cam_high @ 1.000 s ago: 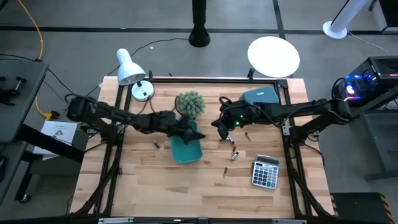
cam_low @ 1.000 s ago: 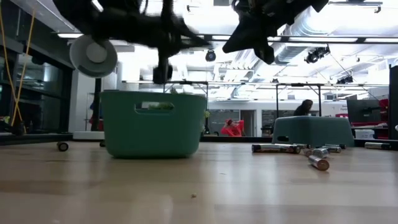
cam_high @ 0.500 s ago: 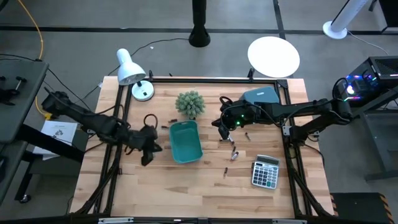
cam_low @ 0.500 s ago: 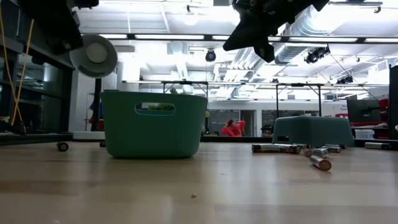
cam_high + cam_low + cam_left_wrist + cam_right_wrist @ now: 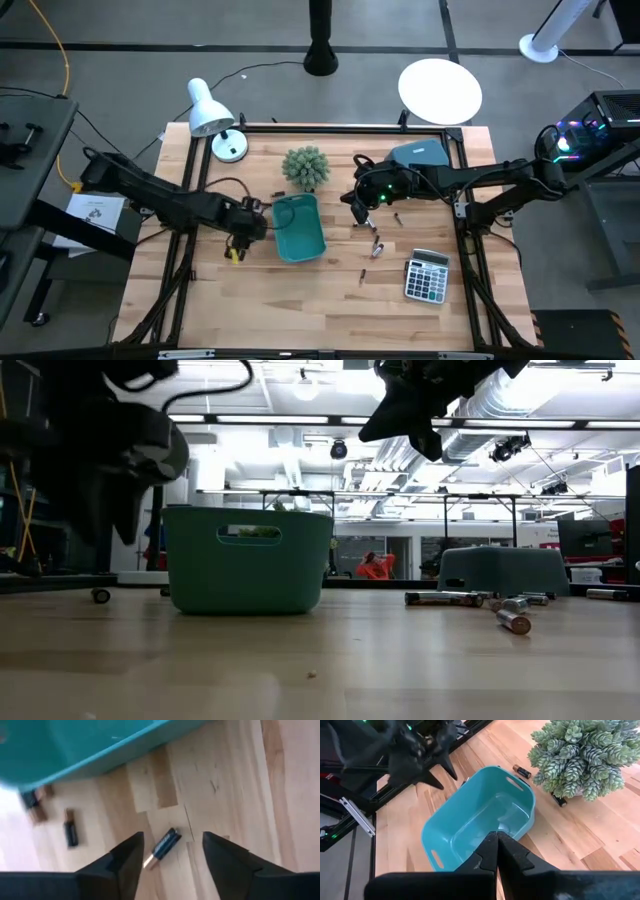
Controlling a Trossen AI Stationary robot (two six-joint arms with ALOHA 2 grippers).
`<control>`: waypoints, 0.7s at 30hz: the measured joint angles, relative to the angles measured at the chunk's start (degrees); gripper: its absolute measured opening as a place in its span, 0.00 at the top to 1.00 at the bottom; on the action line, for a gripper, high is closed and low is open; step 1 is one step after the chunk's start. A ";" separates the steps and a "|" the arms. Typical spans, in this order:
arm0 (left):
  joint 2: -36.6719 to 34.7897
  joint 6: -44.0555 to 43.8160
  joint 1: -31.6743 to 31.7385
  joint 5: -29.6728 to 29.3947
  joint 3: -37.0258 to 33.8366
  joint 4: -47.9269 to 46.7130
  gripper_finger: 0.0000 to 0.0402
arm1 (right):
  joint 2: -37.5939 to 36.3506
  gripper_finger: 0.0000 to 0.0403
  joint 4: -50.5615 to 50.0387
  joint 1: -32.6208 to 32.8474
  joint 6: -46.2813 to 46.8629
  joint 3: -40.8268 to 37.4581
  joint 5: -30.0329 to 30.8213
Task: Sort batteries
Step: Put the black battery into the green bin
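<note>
The left hand, fingers wide, hovers over a blurred battery; right hand pinched shut.

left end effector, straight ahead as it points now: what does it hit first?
Likely the dark battery on the table, lying between the open fingers of the left end effector; depth unclear.

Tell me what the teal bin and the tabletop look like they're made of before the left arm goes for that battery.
Teal bin: looks like moulded plastic, smooth with a soft sheen, one-piece walls with cut-out handle slots. Tabletop: pale wood, seemingly jointed strips; grain and seams show in the left wrist view, matte finish. The battery between the left gripper's open fingers has a dark glossy wrap with a pale, likely metal, end.
</note>
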 joint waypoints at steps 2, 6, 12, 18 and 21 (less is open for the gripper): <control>3.00 3.89 0.73 0.34 -0.22 0.89 0.47 | 0.01 1.00 0.00 0.00 -0.04 0.00 0.29; 8.04 6.84 2.98 0.41 -2.03 1.42 0.46 | 0.02 1.00 0.02 0.00 0.04 0.00 1.59; 10.56 8.43 5.95 5.20 -5.73 5.52 0.47 | 0.02 1.00 0.00 0.00 0.01 0.00 1.95; 10.38 6.12 6.89 6.71 -6.26 6.28 0.72 | 0.04 1.00 -0.04 0.00 -0.46 0.00 1.95; 9.49 1.39 7.39 8.40 -5.23 5.07 0.93 | 0.04 1.00 -0.37 0.00 -0.83 0.00 1.95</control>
